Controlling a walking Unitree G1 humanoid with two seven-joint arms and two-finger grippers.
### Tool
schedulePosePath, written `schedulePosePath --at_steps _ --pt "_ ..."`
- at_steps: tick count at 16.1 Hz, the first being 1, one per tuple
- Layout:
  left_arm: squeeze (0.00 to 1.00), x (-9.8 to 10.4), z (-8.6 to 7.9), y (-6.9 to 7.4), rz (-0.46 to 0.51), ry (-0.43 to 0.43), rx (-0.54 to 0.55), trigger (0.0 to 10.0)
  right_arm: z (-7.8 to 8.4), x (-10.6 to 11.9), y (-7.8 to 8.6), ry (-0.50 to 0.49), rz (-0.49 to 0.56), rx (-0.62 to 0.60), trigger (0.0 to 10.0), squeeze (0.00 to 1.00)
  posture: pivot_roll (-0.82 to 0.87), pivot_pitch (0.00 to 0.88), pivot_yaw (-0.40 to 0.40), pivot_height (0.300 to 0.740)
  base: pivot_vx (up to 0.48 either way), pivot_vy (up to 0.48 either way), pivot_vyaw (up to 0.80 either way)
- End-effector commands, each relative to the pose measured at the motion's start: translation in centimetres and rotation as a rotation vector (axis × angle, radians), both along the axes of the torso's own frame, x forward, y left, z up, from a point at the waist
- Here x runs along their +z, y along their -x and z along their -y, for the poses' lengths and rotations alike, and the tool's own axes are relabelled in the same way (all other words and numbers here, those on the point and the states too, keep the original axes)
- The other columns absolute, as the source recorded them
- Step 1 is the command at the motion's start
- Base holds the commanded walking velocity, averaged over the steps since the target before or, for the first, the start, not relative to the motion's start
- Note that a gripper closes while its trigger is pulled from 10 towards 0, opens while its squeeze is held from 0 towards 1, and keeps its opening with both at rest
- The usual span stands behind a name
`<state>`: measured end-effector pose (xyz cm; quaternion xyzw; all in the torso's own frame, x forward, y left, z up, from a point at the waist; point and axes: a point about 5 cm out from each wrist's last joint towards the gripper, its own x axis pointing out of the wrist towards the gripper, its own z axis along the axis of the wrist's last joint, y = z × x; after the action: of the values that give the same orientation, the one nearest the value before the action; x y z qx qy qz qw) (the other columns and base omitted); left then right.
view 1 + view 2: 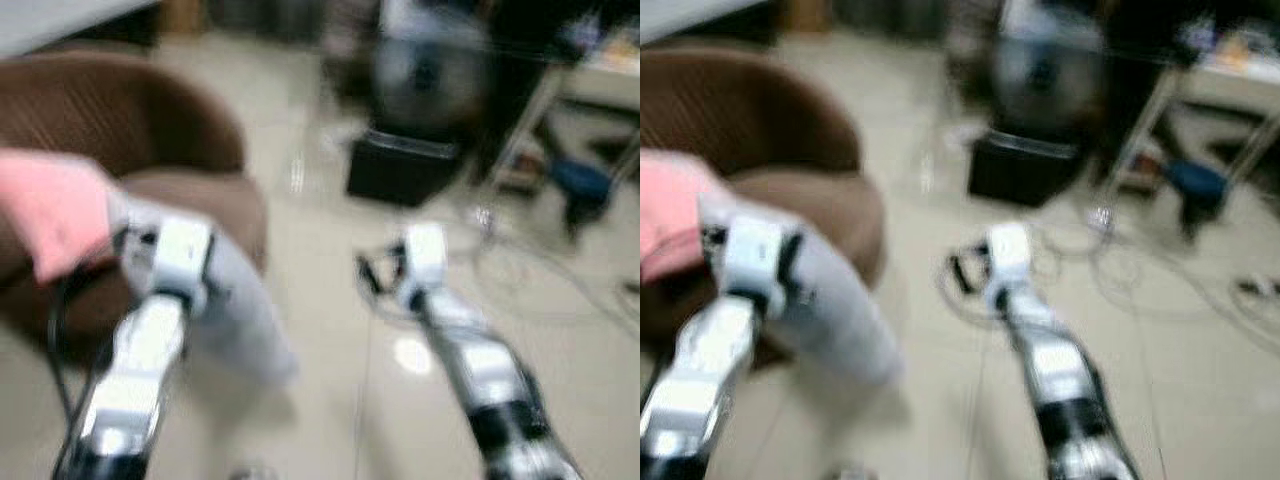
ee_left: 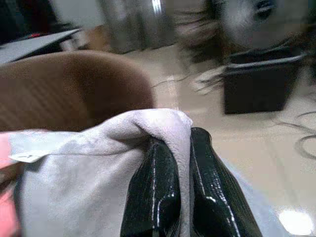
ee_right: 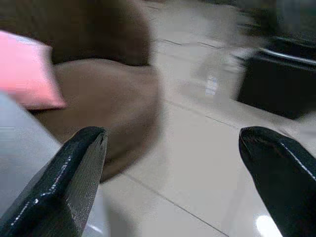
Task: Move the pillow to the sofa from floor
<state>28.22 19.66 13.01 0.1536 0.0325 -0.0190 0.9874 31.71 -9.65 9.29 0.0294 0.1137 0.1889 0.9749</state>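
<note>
We see two end effectors. The left end effector (image 2: 173, 182) pinches a fold of one grey pillow (image 2: 98, 163), which hangs from it above the tiled floor (image 1: 330, 300), just beside the front edge of one brown sofa (image 1: 130, 130). The right end effector (image 3: 177, 163) gapes wide, holding nothing. One pink cushion (image 1: 50, 210) lies on the sofa seat.

Pale tiled floor (image 1: 330, 300), glossy. Black box (image 1: 400, 165) stands on floor with a round fan (image 1: 430, 75) above it. Loose cables (image 1: 530, 275) lie on floor near a blue stool (image 1: 583, 185); all blurred
</note>
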Motion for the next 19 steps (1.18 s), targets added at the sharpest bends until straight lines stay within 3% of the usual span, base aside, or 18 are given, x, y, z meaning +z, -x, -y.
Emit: schedulePosePath --at_steps 1,4,13,19 --pt "0.00 1.4 0.8 -0.3 0.057 -0.001 -0.032 10.0 1.0 0.0 -0.1 0.023 0.004 -0.027 10.0 0.00 0.20 0.000 -0.029 0.740 0.000 0.000 0.80" --pt "0.00 1.1 0.5 -0.3 0.012 0.029 -0.026 10.0 1.0 -0.3 -0.1 -0.015 -0.020 -0.048 10.0 0.00 0.20 0.000 -0.025 0.740 0.000 0.320 0.27" --pt "0.00 3.0 0.7 -1.6 0.093 0.027 -0.051 10.0 1.9 -0.1 -0.3 -0.040 -0.011 -0.117 10.0 0.00 0.16 0.000 0.037 0.740 0.000 0.053 0.00" --pt "0.00 3.5 1.0 -2.0 0.109 0.035 -0.063 10.0 2.3 0.6 -0.4 -0.040 0.014 -0.132 10.0 0.00 0.13 0.000 0.054 0.740 0.313 0.000 -0.54"
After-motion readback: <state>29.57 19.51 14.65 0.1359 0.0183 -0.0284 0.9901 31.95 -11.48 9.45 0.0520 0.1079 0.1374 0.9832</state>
